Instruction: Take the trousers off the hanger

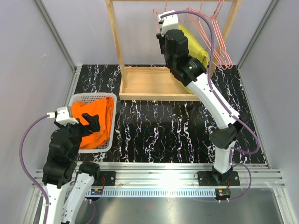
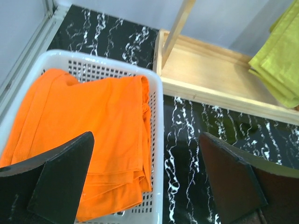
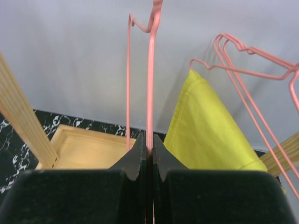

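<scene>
The orange trousers (image 1: pixel 96 119) lie folded in the white basket (image 1: pixel 93 95), which sits on the black marbled desk (image 1: pixel 163 130) at about 9 o'clock in the top view, well apart from the hanger. The left gripper (image 2: pixel 145 140) hangs well above the basket. It is released, its two dark fingers spread wide with cloth and basket rim showing between them and nothing held. At 12 o'clock stands the wooden rack (image 1: pixel 154 84), and the right arm reaches up into it. In the right wrist view the right gripper (image 3: pixel 149 140) is clenched on the thin pink wire hanger (image 3: pixel 151 84), the fingertips pressed together on a wire that runs straight up from them to a bend at the top. Toward 3 o'clock of that hanger, yellow-green trousers (image 3: pixel 205 130) drape over another pink hanger, and other hangers (image 1: pixel 219 42) hang further right on the rack.
</scene>
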### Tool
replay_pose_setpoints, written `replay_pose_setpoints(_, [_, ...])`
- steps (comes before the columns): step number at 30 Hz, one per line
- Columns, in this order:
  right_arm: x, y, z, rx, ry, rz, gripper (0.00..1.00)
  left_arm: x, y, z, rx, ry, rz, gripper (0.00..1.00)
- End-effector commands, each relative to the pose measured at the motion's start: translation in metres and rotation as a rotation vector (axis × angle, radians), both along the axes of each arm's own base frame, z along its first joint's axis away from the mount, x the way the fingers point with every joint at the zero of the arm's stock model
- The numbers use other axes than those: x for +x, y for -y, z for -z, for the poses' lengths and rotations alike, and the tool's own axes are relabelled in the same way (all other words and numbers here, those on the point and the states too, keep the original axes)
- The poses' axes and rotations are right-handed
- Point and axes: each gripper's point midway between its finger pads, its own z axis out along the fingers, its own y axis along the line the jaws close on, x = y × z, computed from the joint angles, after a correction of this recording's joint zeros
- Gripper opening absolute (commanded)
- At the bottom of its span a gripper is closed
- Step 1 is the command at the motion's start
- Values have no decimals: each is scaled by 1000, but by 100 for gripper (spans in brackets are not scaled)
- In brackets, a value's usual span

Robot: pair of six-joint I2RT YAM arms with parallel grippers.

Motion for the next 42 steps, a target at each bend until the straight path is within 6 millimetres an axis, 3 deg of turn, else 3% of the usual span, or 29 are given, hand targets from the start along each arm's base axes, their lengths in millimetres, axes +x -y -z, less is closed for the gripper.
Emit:
replay_pose_setpoints(1, [10,10,-28,39,66,10,0,3,-5,-9,-7,48,-31,99])
replay_pose_setpoints(3, [15,11,-31,44,72,15,0,6,-3,-6,-3,33,-25,99])
replay_pose_setpoints(4, [24,9,-18,23,49,23,0,7,-3,-3,1,23,-24,99])
replay_pose_setpoints(8, [41,10,-2,2,19,36,0,9,-1,-2,4,6,-17,99])
replay_pose_setpoints(11, [40,7,7,18,-4,29,0,7,-2,-3,6,17,-21,99])
replay_pose_setpoints(12, [42,3,23,21,-36,21,0,7,-3,-3,6,18,-21,99])
replay_pose_setpoints(13, [38,5,15,49,-18,16,0,7,-2,-4,5,20,-19,99])
replay_pose_setpoints(18, [26,0,30,106,-60,-30,0,8,-4,-1,8,1,-29,99])
replay_pose_setpoints(19, [23,-2,30,109,-62,-39,4,7,-6,0,11,-9,-42,99])
replay_pose_setpoints(20, [22,-2,30,111,-63,-42,22,9,-7,2,15,-27,-50,99])
replay_pose_setpoints(22, [14,1,25,122,-56,-42,45,10,-13,7,22,-61,-86,99])
replay_pose_setpoints(23, [11,3,22,130,-54,-39,68,11,-15,4,25,-72,-99,99])
replay_pose_setpoints(24, [4,7,16,150,-49,-42,87,11,-17,3,30,-82,-109,99])
replay_pose_setpoints(25, [0,9,14,156,-51,-46,99,9,-21,4,37,-102,-130,99])
replay_pose_setpoints(29, [-28,20,-6,194,-36,-91,99,1,-29,-18,43,-117,-172,99])
replay_pose_setpoints(30, [-43,27,-15,240,-32,-100,100,-1,-31,-34,33,-97,-181,99])
replay_pose_setpoints(32, [-58,32,-12,244,-49,-124,99,-10,-38,-37,46,-132,-214,99])
replay_pose_setpoints(33, [-76,44,-24,256,-35,-131,99,-15,-40,-52,43,-114,-223,99])
replay_pose_setpoints(34, [-84,50,-25,259,-39,-135,100,-19,-44,-46,66,-161,-235,99])
replay_pose_setpoints(37, [-117,78,-16,246,-82,-106,99,-30,-48,-49,111,-209,-234,99])
replay_pose_setpoints(38, [-123,84,-2,232,-114,-91,99,-32,-48,-48,127,-223,-224,99])
replay_pose_setpoints(42, [-172,128,19,222,-189,-33,100,-51,-59,-40,188,-299,-245,99])
